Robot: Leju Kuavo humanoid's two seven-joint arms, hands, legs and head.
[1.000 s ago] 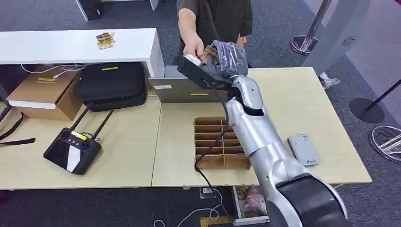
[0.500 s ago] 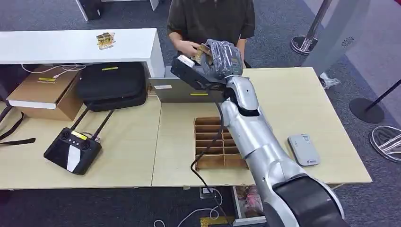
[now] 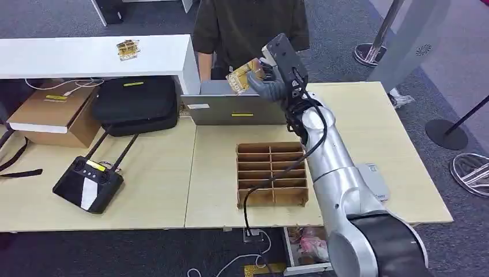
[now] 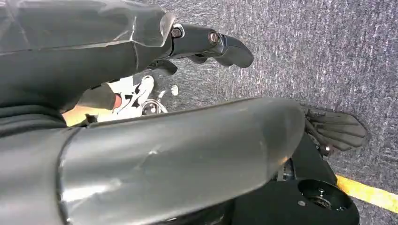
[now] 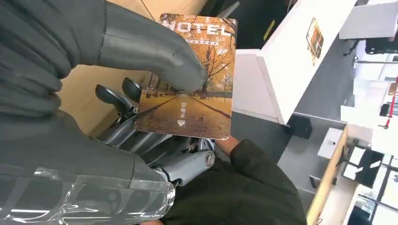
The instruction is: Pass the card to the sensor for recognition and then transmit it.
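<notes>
While my right hand (image 3: pixel 275 81) pinches the card (image 5: pixel 192 77) between thumb and fingers, I log it raised before a person (image 3: pixel 248 26) beyond the table (image 3: pixel 369 121). Card reader (image 3: pixel 375 182): near edge. Left hand (image 4: pixel 206 42): hanging, fingers open, holding nothing.

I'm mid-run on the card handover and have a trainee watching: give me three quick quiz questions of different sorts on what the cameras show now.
1. True or false: the right hand holds the card.
2. Multiple choice: where is the wooden divider tray? A) on the white counter B) on the light wood table, in front of the grey laptop C) on the floor
3. Fill in: the big word printed on the card is ____.

Key:
1. True; the thumb presses it against the fingers.
2. B
3. HOTEL
</notes>
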